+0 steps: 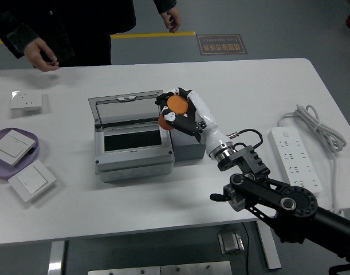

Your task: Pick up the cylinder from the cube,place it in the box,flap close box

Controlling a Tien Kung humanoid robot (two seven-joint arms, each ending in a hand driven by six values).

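My right hand (176, 112) is shut on the orange cylinder (175, 105) and holds it in the air over the right edge of the grey box (132, 156). The box's lid (128, 109) stands open, tilted back, and the dark inside (132, 140) shows. The dark grey cube (188, 146) stands against the box's right side, with nothing on top and partly hidden by my forearm. My left arm is out of view.
A white power strip (295, 157) with its cable lies at the right. White wall switches (27, 100) and a purple plate (34, 143) holding one lie at the left. A person in dark clothes stands at the far side, hands (40, 57) above the table's far edge.
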